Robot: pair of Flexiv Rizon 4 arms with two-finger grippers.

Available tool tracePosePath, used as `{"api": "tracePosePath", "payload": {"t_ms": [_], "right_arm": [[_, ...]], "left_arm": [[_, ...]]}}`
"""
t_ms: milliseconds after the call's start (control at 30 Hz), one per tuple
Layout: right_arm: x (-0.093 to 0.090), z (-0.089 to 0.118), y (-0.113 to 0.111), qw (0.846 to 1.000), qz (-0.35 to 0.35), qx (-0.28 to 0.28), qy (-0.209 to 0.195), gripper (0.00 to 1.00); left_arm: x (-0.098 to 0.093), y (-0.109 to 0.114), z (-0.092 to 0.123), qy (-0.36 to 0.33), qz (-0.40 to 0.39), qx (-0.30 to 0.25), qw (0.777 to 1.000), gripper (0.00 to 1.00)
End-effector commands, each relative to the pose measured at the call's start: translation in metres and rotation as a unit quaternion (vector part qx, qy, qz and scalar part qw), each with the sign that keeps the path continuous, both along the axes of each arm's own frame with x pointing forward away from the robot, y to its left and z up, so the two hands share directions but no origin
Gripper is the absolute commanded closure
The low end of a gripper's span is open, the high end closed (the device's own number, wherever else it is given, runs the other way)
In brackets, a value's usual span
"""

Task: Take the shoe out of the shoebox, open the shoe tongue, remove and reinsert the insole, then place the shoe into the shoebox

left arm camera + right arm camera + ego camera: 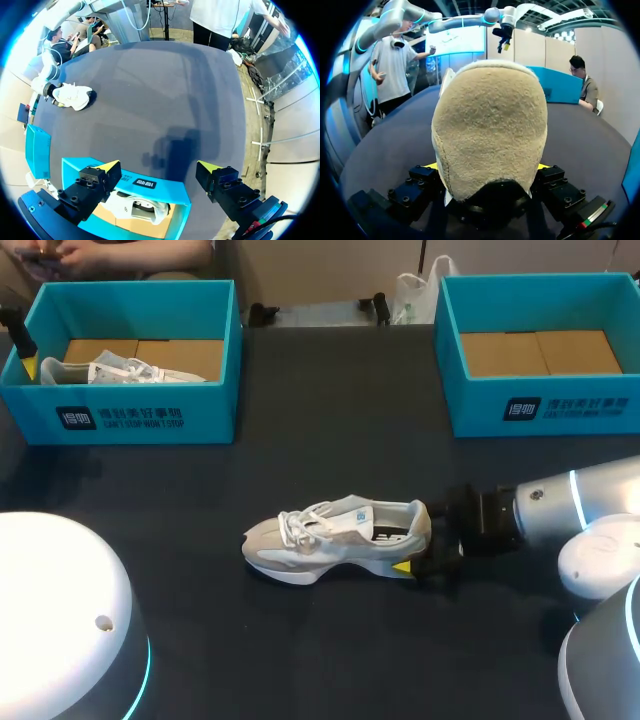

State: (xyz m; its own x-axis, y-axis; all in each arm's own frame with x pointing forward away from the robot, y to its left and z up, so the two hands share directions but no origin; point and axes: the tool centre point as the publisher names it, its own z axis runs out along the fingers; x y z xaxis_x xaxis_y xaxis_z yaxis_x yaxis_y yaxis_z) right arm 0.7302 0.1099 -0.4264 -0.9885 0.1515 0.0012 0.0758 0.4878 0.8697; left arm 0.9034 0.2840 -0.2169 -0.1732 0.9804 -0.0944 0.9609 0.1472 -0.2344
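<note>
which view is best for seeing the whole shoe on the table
The head view: the shoe lies whole, side-on, laces showing, with the right gripper at its rear. The right wrist view shows only the heel, close up. The left wrist view shows the shoe small and far off.

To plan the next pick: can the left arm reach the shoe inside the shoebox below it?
Probably yes: the left gripper hangs open above the lidless shoebox, and nothing covers the shoe.
</note>
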Motion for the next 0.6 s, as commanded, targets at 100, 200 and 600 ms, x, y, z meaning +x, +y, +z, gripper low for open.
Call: {"api": "tracePosePath", "payload": {"t_ms": [100, 200, 600], "right_arm": [[-0.002, -0.001, 0.002, 1.0, 0.0, -0.001, 0.0, 1.0], [-0.002, -0.001, 0.002, 1.0, 0.0, -0.001, 0.0, 1.0], [-0.002, -0.001, 0.002, 1.0, 0.0, -0.001, 0.0, 1.0]], "left_arm": [[-0.006, -0.012, 0.003, 0.004, 0.048, 0.01, 0.999, 0.0], [-0.007, -0.023, 0.006, 0.005, 0.117, 0.012, 0.993, 0.0], [-0.032, -0.093, 0.02, 0.001, 0.269, 0.014, 0.963, 0.0]]}}
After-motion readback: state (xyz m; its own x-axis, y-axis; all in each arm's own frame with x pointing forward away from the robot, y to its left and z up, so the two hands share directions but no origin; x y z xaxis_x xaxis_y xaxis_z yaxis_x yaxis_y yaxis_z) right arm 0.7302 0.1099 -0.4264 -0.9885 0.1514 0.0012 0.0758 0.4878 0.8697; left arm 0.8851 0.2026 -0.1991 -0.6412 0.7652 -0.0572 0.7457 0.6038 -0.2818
